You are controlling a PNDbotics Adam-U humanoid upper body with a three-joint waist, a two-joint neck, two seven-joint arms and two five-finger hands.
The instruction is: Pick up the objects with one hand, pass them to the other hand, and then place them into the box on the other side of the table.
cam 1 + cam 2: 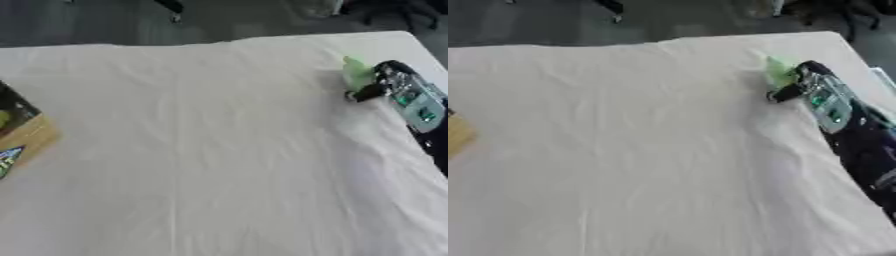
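Note:
A small pale green object [355, 74] lies at the far right of the white-clothed table [210, 150]. My right hand [398, 92] is against its right side, with its dark fingers [367, 93] curled round the lower part of it. The brown cardboard box [24, 134] sits at the table's left edge, cut off by the left eye view's border, with something green and dark inside. My left hand shows in neither view.
The cloth is wrinkled across the middle. The table's far edge borders a dark floor, where dark legs of furniture [173, 9] stand. My right forearm [868, 155] lies along the table's right edge.

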